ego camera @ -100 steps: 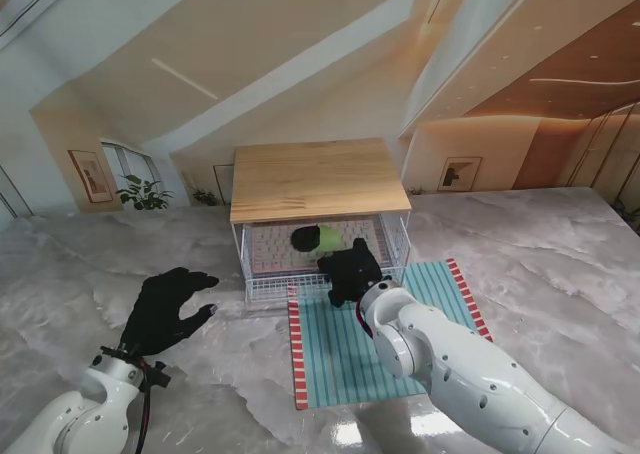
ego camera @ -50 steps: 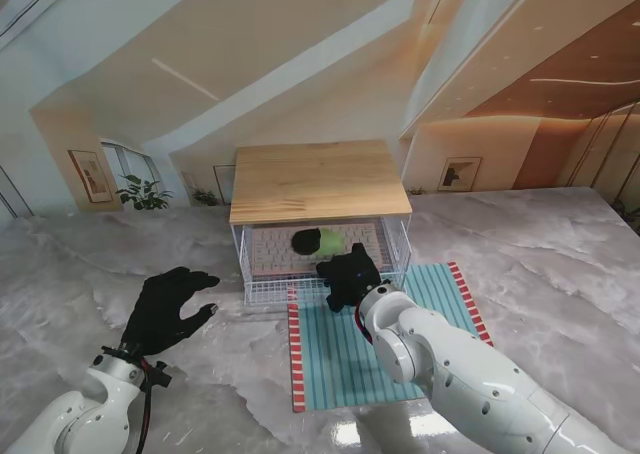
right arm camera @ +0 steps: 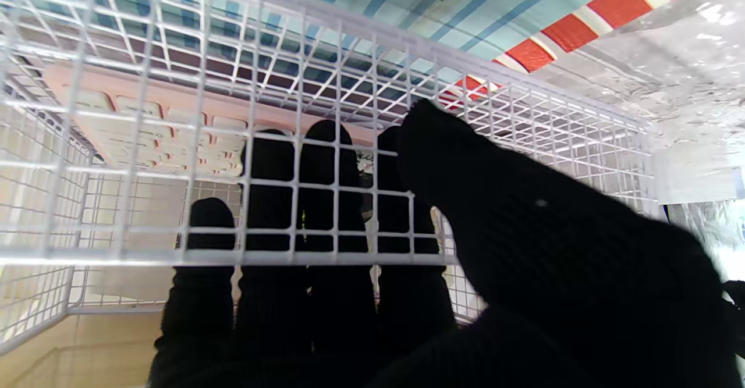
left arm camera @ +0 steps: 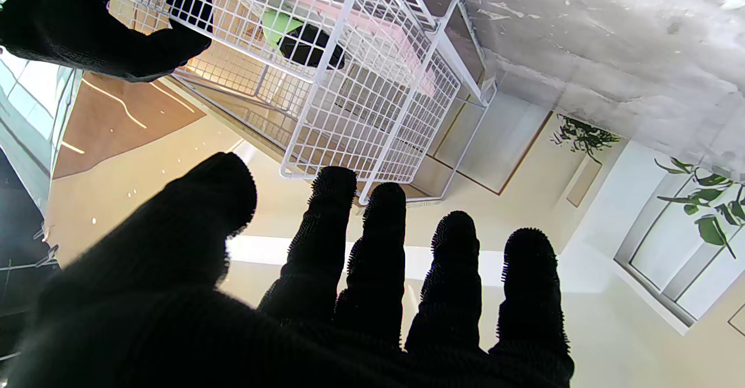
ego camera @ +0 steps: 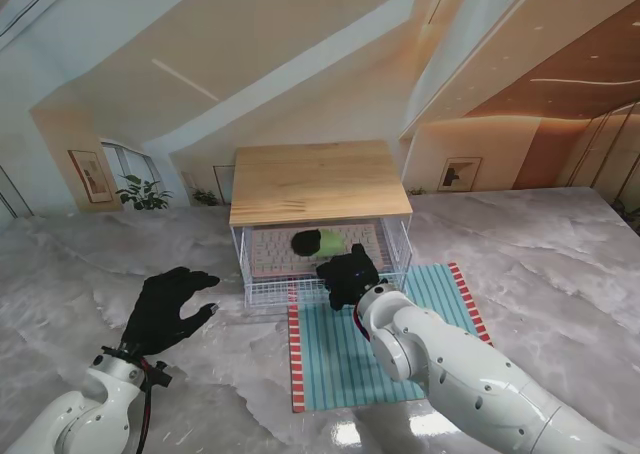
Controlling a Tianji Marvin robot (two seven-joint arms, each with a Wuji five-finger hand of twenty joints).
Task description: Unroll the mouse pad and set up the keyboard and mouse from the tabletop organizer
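The right hand (ego camera: 348, 277) is at the front opening of the organizer (ego camera: 320, 184). Its four fingers (right arm camera: 326, 161) reach over the top rim of the wire front into the basket, with the tips at the near edge of the keyboard (right arm camera: 145, 126); the thumb lies outside the mesh. Whether the fingers have hold of the keyboard cannot be told.

The keyboard lies flat in the basket beyond the right hand. The mouse (ego camera: 318, 240), green and black, rests on the keyboard, just beyond the right fingertips.

The pad (ego camera: 440, 294) lies unrolled on the table (ego camera: 560, 274) under the right hand and forearm, its far edge at the organizer front.

The left hand (ego camera: 165, 309) hovers over the table with fingers spread and holds nothing. It is well apart from the organizer, which stands ahead of its fingertips.
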